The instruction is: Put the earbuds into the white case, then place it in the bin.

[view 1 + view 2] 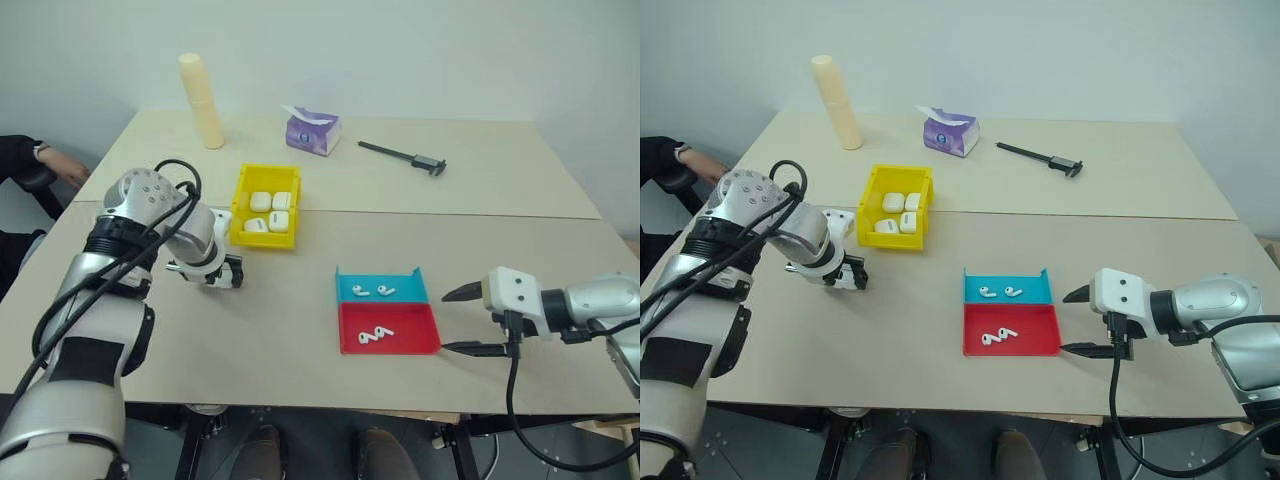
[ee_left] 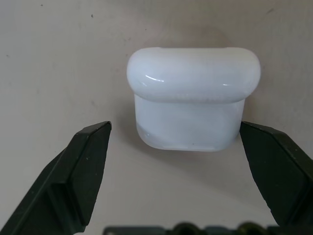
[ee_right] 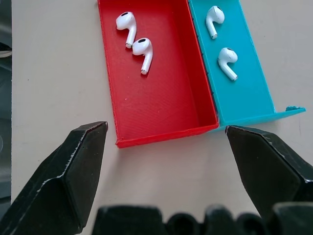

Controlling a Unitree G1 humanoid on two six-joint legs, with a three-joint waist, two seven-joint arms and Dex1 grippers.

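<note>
Right now the left hand (image 2: 176,142) is pointing steeply down at the table (image 1: 280,320) at centre-left of the head view, its two black fingers spread wide with the white case (image 2: 193,98) lying between the fingertips, lid closed, resting on the table surface; neither fingertip is visibly pressing on it. Just above and to the right of that hand in the head view sits the bin (image 1: 243,205), yellow, with four more white cases (image 1: 270,212) inside it. Over at lower right, the right hand (image 1: 462,320) hovers just beside the tray (image 1: 410,343), its fingers also wide apart and empty. That tray is split in two: the red half nearer the bottom of the frame holds two of the earbuds (image 3: 134,36) lying close together, and the blue half (image 3: 249,93) holds the other two, a little apart. Farther back on the table stand a tall cream cylinder (image 1: 201,100), a purple tissue pack (image 1: 312,131) and a dark caliper (image 1: 405,157). A person's sleeve and hand (image 1: 50,160) show at the left edge.
</note>
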